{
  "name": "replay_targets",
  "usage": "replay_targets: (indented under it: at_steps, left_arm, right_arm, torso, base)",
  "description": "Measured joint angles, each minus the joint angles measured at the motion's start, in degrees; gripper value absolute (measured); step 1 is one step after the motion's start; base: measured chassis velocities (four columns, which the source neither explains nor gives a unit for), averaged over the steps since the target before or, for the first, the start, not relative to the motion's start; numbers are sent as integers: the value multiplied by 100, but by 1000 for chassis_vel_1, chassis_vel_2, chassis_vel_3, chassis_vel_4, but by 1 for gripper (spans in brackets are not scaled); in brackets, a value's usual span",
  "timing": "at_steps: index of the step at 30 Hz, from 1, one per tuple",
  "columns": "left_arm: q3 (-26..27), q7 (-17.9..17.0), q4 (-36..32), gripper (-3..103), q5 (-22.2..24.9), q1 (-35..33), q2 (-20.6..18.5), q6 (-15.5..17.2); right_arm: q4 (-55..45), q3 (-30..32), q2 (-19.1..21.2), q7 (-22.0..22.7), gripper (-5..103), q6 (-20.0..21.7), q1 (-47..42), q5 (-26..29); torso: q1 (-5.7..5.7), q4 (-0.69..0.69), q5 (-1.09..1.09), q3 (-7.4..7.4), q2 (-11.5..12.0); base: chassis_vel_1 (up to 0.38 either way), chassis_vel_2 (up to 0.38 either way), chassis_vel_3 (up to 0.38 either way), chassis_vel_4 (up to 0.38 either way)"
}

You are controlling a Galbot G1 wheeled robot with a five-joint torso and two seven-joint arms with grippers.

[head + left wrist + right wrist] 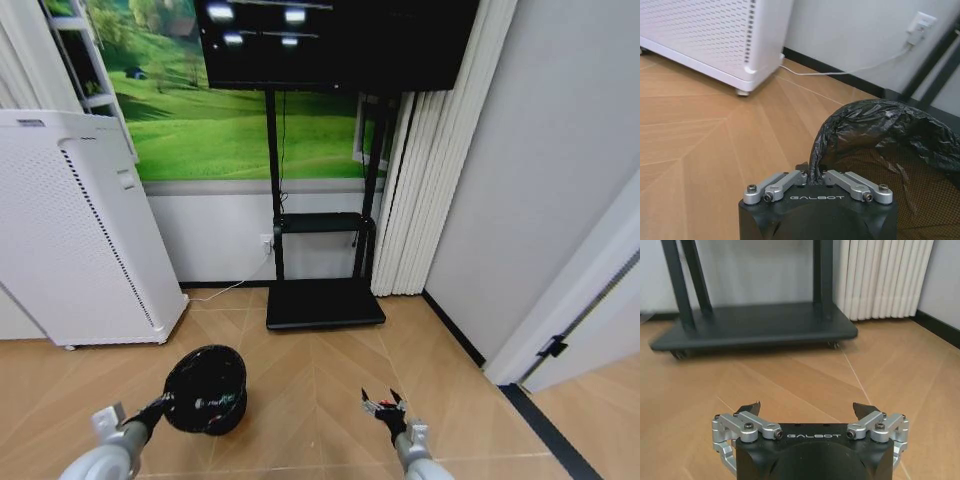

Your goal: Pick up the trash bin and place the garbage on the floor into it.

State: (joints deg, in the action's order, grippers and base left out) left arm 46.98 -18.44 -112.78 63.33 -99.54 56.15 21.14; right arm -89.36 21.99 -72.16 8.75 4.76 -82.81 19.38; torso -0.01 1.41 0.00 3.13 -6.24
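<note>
left end effector [163, 404] clamped on trash bin [207, 388] rim | right end effector [383, 405] wide open, empty, well apart

The head camera looked forward and down from high up, taking in the wooden floor [330, 370], the white appliance [75, 230] at the frame's left and the black stand [322, 300] at centre. The left wrist camera sat just behind the left gripper [812, 175], very near the trash bin [880, 145], and faced the appliance [715, 35] and the wall. The right wrist camera sat low behind the right gripper [809, 410] and faced the stand's base [760, 327]. All views shared the floor.
</note>
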Motion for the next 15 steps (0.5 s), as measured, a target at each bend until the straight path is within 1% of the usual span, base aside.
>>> replay_targets:
  at_steps: [1,3,4,5,7,8,9,11,15]
  left_arm:
    - [62,-8,4,3,61,-22,29,0]
    - [102,-32,-26,3,124,-77,70,11]
    - [102,-32,-26,3,124,-77,70,11]
    - [107,-34,-55,3,130,-121,90,21]
    - [106,-34,-90,3,120,-187,143,37]
    - [106,-34,-90,3,120,-187,143,37]
    - [100,-39,-91,3,115,-191,161,39]
    - [87,-45,-92,3,106,-186,179,45]
    - [81,-47,-91,3,102,-181,184,46]
  right_arm:
    - [248,-26,86,0,100,96,137,-48]
    - [562,-71,197,-89,100,151,339,-88]
    - [562,-71,197,-89,100,151,339,-88]
    - [726,-110,233,-127,100,164,454,-104]
    - [1211,-190,280,-149,100,218,858,-109]
    - [1211,-190,280,-149,100,218,858,-109]
    - [1437,-233,293,-161,100,241,1046,-111]
    - [1916,-339,307,-247,100,278,1367,-131]
    - [2179,-405,300,-299,100,296,1532,-134]
  torso:
    - [0,1,0,0,0]
    - [0,1,-2,0,0]
    - [0,1,-2,0,0]
    - [0,6,-2,0,0]
    - [0,3,2,0,0]
    - [0,3,2,0,0]
    - [0,1,-1,0,0]
    - [0,2,2,0,0]
    - [0,2,0,0,0]
  base:
    - [98,111,-59,-49]
    - [68,96,-63,-56]
    - [52,81,-68,-70]
    - [52,41,-46,-70]
    - [0,0,0,0]
    - [0,0,0,0]
    - [0,0,0,0]
    - [0,0,0,0]
    - [0,0,0,0]
